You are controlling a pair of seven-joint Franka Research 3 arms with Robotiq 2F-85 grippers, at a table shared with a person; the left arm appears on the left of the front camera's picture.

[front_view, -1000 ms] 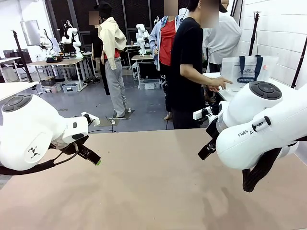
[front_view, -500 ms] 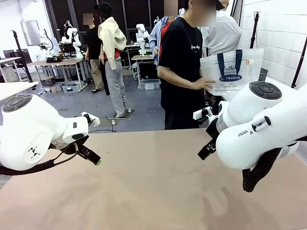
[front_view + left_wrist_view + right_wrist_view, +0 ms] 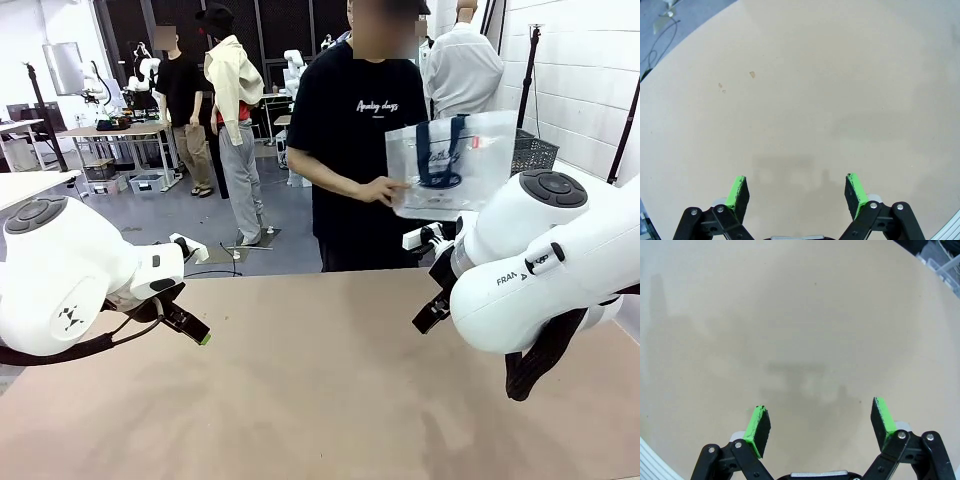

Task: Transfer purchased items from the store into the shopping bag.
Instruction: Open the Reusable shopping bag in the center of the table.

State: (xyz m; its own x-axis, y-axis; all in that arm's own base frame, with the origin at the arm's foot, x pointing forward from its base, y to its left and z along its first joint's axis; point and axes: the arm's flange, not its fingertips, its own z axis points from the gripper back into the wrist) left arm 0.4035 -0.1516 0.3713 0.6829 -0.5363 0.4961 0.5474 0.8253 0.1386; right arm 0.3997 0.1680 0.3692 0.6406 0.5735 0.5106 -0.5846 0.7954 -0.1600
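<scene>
The bare tan counter [image 3: 320,390] looks the same as a second ago, and the two white arms have not moved. The left arm [image 3: 70,275] hangs over the counter's left side and the right arm [image 3: 545,265] over its right side. The person [image 3: 355,140] in a black T-shirt at the far edge, who was turned sideways toward a table at the right, now faces the counter squarely. The shopping bag [image 3: 455,165] has come with that turn. It stood farther right before, and now it is held up in the air at chest height, clear of the counter and above the right arm. One hand [image 3: 380,190] grips its left edge. The left gripper [image 3: 795,179] hovers above bare counter with its fingers [image 3: 738,192] spread wide apart and nothing between them. The right gripper [image 3: 819,406] does likewise, fingers [image 3: 758,424] wide apart and holding nothing.
</scene>
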